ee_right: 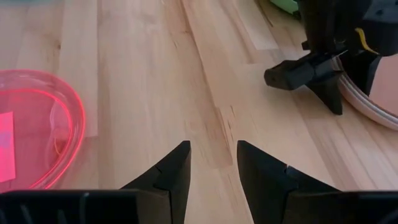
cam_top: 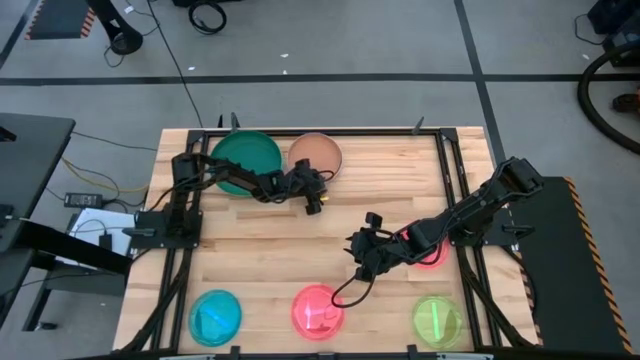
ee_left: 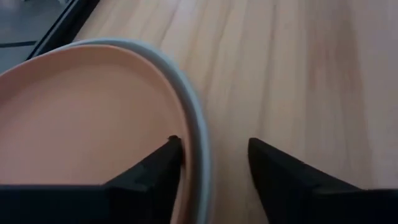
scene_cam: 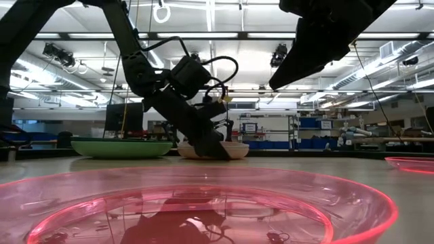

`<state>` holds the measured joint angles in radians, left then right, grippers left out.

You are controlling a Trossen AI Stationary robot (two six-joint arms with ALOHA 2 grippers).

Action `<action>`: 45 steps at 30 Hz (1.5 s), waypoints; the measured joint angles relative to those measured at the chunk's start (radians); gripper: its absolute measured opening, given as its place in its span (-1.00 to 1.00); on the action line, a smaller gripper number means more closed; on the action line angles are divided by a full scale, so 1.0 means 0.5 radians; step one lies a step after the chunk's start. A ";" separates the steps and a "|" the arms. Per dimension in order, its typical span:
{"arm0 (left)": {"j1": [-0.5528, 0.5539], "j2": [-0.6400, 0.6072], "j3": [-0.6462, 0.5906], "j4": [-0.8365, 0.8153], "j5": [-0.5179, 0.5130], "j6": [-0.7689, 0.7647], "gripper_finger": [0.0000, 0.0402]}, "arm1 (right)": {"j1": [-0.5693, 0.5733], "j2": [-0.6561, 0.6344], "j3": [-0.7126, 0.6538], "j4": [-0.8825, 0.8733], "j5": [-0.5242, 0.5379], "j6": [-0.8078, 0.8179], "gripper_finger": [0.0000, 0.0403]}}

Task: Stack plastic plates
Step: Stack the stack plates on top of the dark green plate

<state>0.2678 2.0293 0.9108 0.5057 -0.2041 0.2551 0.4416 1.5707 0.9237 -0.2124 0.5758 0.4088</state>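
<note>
A peach-brown plate point(cam_top: 315, 152) sits at the table's far side, beside a large green plate point(cam_top: 245, 155). My left gripper point(ee_left: 211, 146) is open at the peach plate's near rim, with one finger inside the rim and one outside. My right gripper point(ee_right: 213, 148) is open and hovers over bare wood mid-table point(cam_top: 358, 252). A red translucent plate point(cam_top: 428, 250) lies partly under the right arm. Cyan point(cam_top: 215, 315), pink-red point(cam_top: 317, 310) and lime point(cam_top: 437, 320) plates lie along the near edge. My left gripper comes from above, slanting down, and straddles the plate's near rim point(ee_left: 200, 155). The inner finger point(ee_left: 165, 158) stands on the peach plate's side and the outer finger point(ee_left: 273, 165) over the wood. Whether either finger touches the plate, I cannot tell.
Black frame rails point(cam_top: 455, 180) run along the table's left and right sides. Bare wood lies between the far plates and the near row of plates. In the low view the pink-red plate point(scene_cam: 203, 203) fills the foreground.
</note>
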 joint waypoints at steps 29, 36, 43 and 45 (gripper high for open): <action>-0.405 -1.017 -0.002 -1.171 -0.549 0.023 -0.77 | 0.005 0.000 0.000 -0.006 -0.005 -0.037 -0.31; -0.299 -1.312 -0.117 -1.955 -0.879 -0.633 -0.76 | 0.005 0.000 0.000 0.005 -0.012 -0.037 -0.31; 0.195 -1.339 -0.558 -1.346 -0.697 -0.870 -0.76 | 0.005 0.000 -0.103 0.149 -0.060 -0.024 -0.31; 0.281 -1.339 -0.634 -1.220 -0.610 -0.934 -0.75 | 0.003 0.000 -0.132 0.168 -0.081 -0.024 -0.31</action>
<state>0.4084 1.3595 0.5939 -0.1045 -0.5093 -0.2117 0.4430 1.5707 0.8579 -0.1283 0.5353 0.3969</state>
